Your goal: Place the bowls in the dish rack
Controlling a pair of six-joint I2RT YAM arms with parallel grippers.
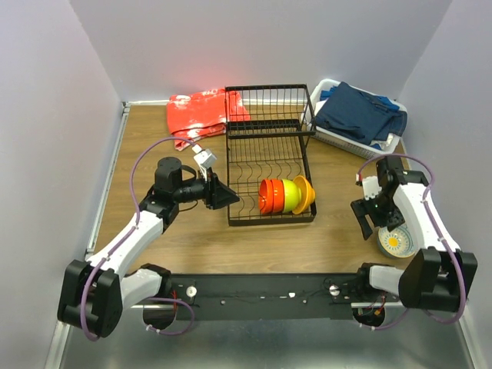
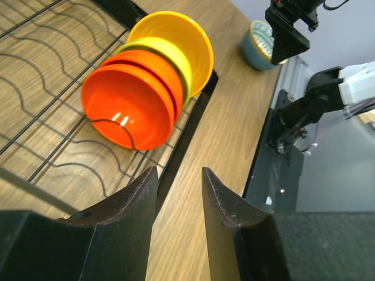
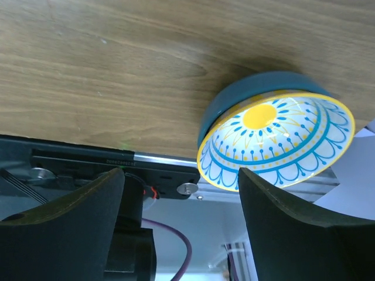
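Right, I'm hovering my right pincer [image 3: 179, 175] wide open, empty, over the patterned bowl [image 3: 275, 137] at the table's [image 3: 88, 70] near edge; it's seemingly untouched, so I'm aiming to straddle its rim squarely.

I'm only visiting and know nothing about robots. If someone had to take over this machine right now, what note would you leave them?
Left gripper: open, empty, beside the dish rack.
Right gripper: open, above the patterned bowl, not gripping it.
Done: red-orange bowl, lime green bowl and yellow-orange bowl stand on edge together in the rack.
Left: the patterned bowl sits upright on the table near the right arm's base; it has to go into the rack.
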